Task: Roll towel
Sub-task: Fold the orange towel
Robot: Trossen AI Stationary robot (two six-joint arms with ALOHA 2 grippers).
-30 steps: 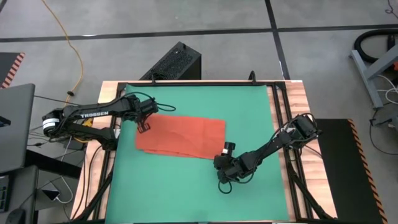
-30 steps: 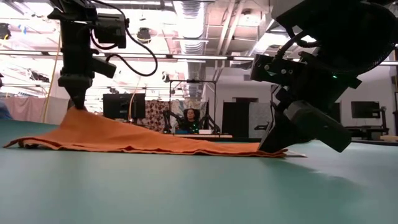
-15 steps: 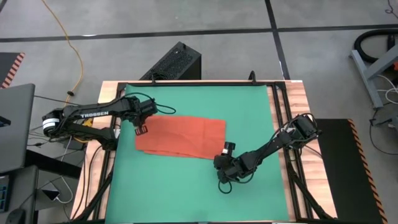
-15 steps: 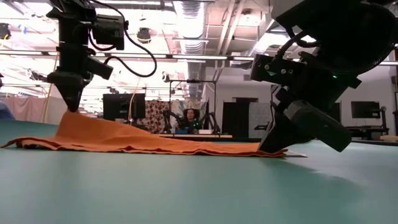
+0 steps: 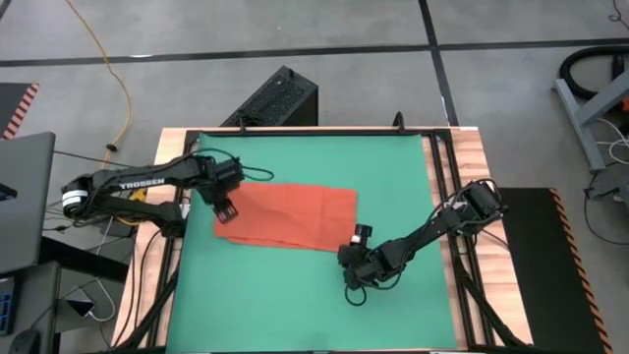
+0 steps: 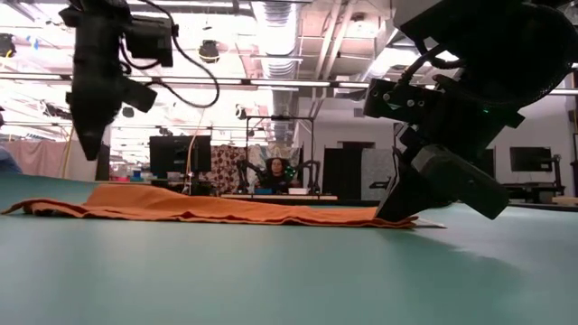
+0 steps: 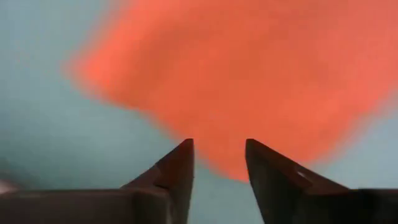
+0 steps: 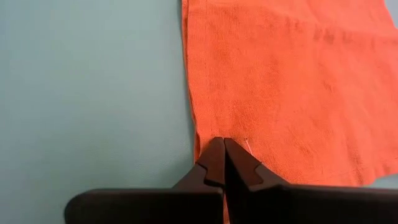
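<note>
The orange-red towel [image 5: 290, 216] lies flat on the green mat [image 5: 393, 167], folded into a long strip that runs left to right. My left gripper [image 5: 224, 211] hangs open above the towel's left end [image 6: 108, 194], clear of it. In the left wrist view its fingers [image 7: 217, 162] stand apart over the blurred towel [image 7: 249, 68]. My right gripper [image 5: 351, 254] is shut on the towel's right near corner, low on the mat. My right gripper has its shut fingertips [image 8: 214, 155] on the towel close to its right near corner [image 8: 202, 134], beside a short edge. The fingers slant down from the table's right and near side [image 6: 397, 212]. That end stays flat on the mat; the tips hide how many layers they hold.
Wooden table rims [image 5: 467, 157] frame the mat. A black box [image 5: 275, 98] stands beyond the far edge and a laptop [image 5: 25, 197] sits off the left side. A person [image 6: 271, 171] sits far behind the table. Bare mat lies near and right of the towel.
My left gripper has opened, let go of the towel's left end and moved level toward the near edge. That end, held up in a peak before, has dropped flat onto the mat. The right end has stayed put.
</note>
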